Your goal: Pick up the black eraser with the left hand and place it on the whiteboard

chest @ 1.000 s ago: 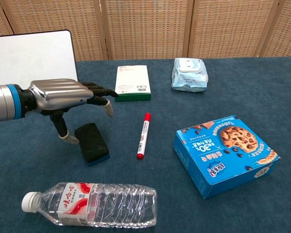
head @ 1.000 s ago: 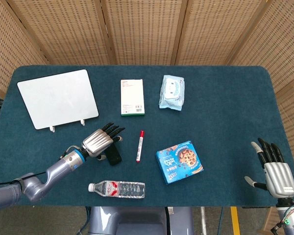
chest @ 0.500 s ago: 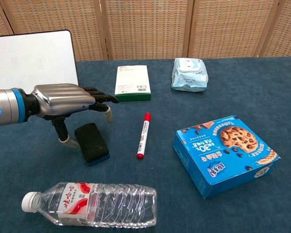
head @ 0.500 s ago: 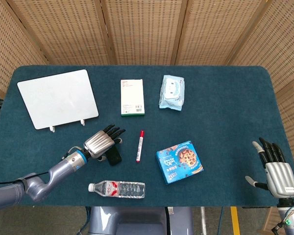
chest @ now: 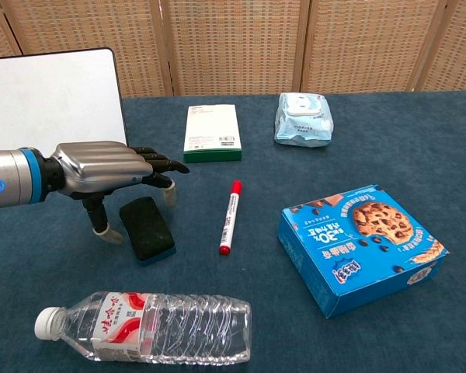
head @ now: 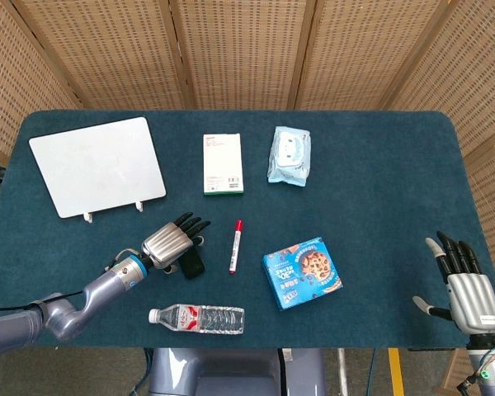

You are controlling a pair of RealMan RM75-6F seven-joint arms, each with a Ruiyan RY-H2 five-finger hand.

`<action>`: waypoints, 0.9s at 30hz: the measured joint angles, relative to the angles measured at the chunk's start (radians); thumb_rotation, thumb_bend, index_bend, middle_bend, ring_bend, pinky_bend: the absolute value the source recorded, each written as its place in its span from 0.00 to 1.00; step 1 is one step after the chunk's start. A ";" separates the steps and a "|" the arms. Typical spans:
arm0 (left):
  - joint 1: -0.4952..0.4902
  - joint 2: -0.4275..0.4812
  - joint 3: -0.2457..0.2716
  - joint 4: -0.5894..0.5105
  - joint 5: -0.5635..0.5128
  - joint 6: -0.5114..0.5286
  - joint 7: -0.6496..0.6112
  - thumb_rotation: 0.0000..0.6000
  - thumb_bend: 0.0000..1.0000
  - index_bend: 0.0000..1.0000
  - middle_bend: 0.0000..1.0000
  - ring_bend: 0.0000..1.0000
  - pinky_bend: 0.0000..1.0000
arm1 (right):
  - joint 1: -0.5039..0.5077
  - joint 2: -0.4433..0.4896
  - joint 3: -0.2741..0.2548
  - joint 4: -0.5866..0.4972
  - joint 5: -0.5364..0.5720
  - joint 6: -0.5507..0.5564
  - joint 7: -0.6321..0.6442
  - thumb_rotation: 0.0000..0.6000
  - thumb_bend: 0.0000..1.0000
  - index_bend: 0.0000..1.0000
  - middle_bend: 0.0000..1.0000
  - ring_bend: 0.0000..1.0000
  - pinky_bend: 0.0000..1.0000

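The black eraser (chest: 147,228) (head: 193,261) lies flat on the blue cloth, left of a red marker (chest: 230,217). My left hand (chest: 105,168) (head: 167,244) hovers low over the eraser's left end, fingers spread and pointing right, thumb hanging down beside the eraser's left edge; it holds nothing. The whiteboard (head: 97,165) (chest: 50,95) lies at the far left of the table. My right hand (head: 466,290) hovers open at the table's near right corner, seen only in the head view.
A water bottle (chest: 144,328) lies near the front edge. A blue cookie box (chest: 357,244) sits at the right. A green-edged white box (chest: 211,132) and a wipes pack (chest: 304,119) lie further back.
My left hand has sunk lower and drawn slightly back toward the eraser's left end. The eraser and the right hand have not moved.
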 measured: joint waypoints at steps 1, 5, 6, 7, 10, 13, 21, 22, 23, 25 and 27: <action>0.000 -0.002 0.001 0.001 -0.002 0.000 0.002 1.00 0.19 0.29 0.00 0.00 0.00 | 0.000 0.000 0.000 0.000 0.000 0.000 0.000 1.00 0.05 0.03 0.00 0.00 0.00; 0.000 -0.010 0.003 0.007 -0.007 0.004 0.012 1.00 0.21 0.30 0.00 0.00 0.00 | 0.000 0.001 -0.001 -0.001 -0.004 0.002 -0.001 1.00 0.05 0.03 0.00 0.00 0.00; 0.000 -0.013 0.004 0.010 -0.009 0.005 0.016 1.00 0.21 0.31 0.00 0.00 0.00 | -0.001 0.001 -0.001 -0.001 -0.006 0.004 -0.001 1.00 0.05 0.03 0.00 0.00 0.00; 0.000 -0.015 0.005 0.012 -0.011 0.005 0.020 1.00 0.22 0.31 0.00 0.00 0.00 | -0.001 0.001 -0.002 -0.002 -0.008 0.007 -0.001 1.00 0.05 0.03 0.00 0.00 0.00; 0.000 -0.021 0.006 0.016 -0.019 0.007 0.027 1.00 0.23 0.33 0.00 0.00 0.00 | -0.002 0.001 -0.002 -0.001 -0.006 0.005 0.001 1.00 0.05 0.03 0.00 0.00 0.00; -0.001 -0.022 0.007 0.017 -0.023 0.007 0.031 1.00 0.24 0.34 0.00 0.00 0.00 | -0.002 0.001 -0.002 -0.001 -0.007 0.005 0.002 1.00 0.05 0.03 0.00 0.00 0.00; -0.003 -0.021 0.012 0.018 -0.043 0.002 0.047 1.00 0.25 0.39 0.00 0.00 0.00 | -0.002 0.000 -0.002 -0.001 -0.012 0.010 0.002 1.00 0.05 0.03 0.00 0.00 0.00; -0.004 -0.021 0.012 0.017 -0.046 0.002 0.048 1.00 0.25 0.39 0.00 0.00 0.00 | -0.003 0.001 -0.002 -0.001 -0.012 0.010 0.003 1.00 0.05 0.03 0.00 0.00 0.00; -0.004 -0.021 0.012 0.017 -0.048 0.001 0.048 1.00 0.25 0.40 0.00 0.00 0.00 | -0.003 0.001 -0.002 -0.001 -0.012 0.011 0.003 1.00 0.05 0.03 0.00 0.00 0.00; -0.004 -0.022 0.012 0.018 -0.054 0.000 0.050 1.00 0.26 0.41 0.00 0.00 0.00 | -0.003 0.001 -0.003 -0.001 -0.013 0.011 0.004 1.00 0.05 0.03 0.00 0.00 0.00; -0.004 -0.023 0.013 0.020 -0.059 0.000 0.052 1.00 0.28 0.43 0.00 0.00 0.00 | -0.003 0.001 -0.003 -0.001 -0.014 0.012 0.004 1.00 0.05 0.03 0.00 0.00 0.00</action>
